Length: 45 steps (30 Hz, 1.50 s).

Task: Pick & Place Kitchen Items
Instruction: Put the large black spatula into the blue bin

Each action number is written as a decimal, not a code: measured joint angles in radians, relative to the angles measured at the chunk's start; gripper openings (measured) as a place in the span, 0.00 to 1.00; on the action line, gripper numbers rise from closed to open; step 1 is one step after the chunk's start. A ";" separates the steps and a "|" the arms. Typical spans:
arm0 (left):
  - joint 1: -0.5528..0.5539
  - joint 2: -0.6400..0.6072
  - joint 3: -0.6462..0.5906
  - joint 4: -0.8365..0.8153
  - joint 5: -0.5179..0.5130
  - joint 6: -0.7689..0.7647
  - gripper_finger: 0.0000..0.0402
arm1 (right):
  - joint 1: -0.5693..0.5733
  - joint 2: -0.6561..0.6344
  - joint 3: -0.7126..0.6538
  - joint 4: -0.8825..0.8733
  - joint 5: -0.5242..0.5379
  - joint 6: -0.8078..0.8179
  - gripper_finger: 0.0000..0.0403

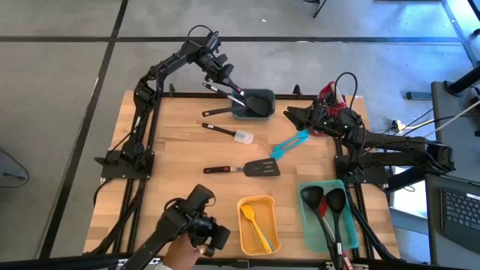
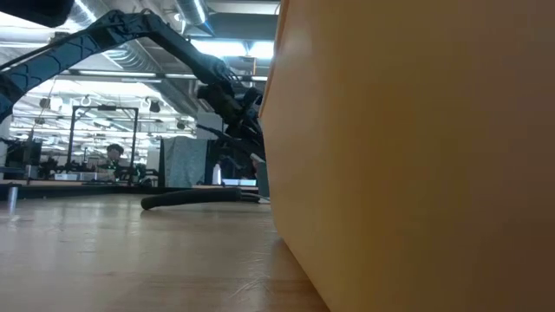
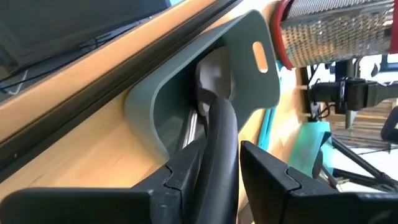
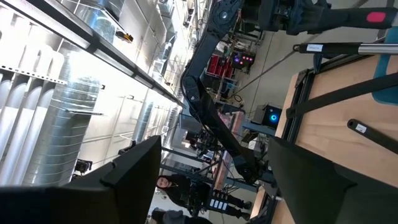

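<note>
Table [image 1: 180, 150] holds three bins. Left gripper [image 1: 232, 91] sits at the grey bin [image 1: 255, 103] on the far edge, fingers [image 3: 186, 171] loosely around a black utensil handle [image 3: 219, 149], head already in the bin; looks like a release. Right gripper [image 1: 294, 114] idles nearby, jaws apart, empty. White spatula [image 1: 234, 134], teal spatula [image 1: 289, 143] and black turner [image 1: 251, 168] lie loose mid-table with room around them.

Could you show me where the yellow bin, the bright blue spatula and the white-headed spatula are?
Yellow plastic bin [image 1: 274, 225]: high view, on its right wall.
Bright blue spatula [image 1: 287, 144]: high view, mid-length of it.
White-headed spatula with dark handle [image 1: 243, 136]: high view, on the white head.
</note>
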 joint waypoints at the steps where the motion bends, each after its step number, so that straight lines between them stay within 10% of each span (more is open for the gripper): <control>1: 0.000 0.000 0.000 -0.012 0.000 0.011 0.26 | 0.000 0.000 0.000 0.000 0.000 0.000 0.73; 24: 0.053 -0.003 0.000 -0.099 -0.041 0.075 0.51 | 0.000 0.000 0.000 0.000 0.001 0.000 0.73; 45: 0.101 -0.005 0.000 -0.220 -0.118 0.180 0.52 | 0.000 0.000 0.000 0.000 0.009 0.000 0.73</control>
